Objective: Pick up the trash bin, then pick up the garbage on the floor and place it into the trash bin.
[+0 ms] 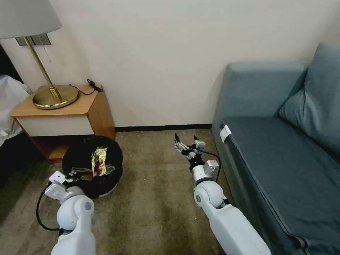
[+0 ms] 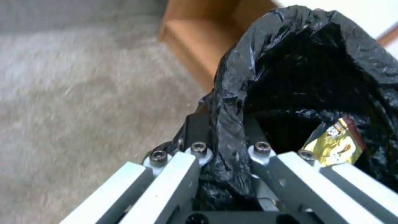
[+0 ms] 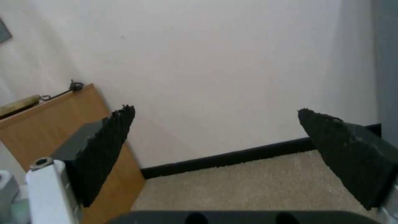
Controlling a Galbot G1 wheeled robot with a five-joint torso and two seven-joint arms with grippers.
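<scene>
Left tool (image 2: pixel 226 155) clamped on the bag-lined rim of the trash bin (image 1: pixel 92 164), holding it just in front of the nightstand (image 1: pixel 63 113), mouth up, snack wrapper (image 1: pixel 99 161) inside; right tool (image 1: pixel 186 139), further right, wide open, empty, likely free to pick.

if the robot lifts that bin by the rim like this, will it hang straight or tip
Likely tips: the left gripper pinches one side of the trash bin rim only. The crinkly black bag under the fingers looks slippery. Probably light, with just a gold wrapper showing inside. The right gripper hangs open, apart.
</scene>
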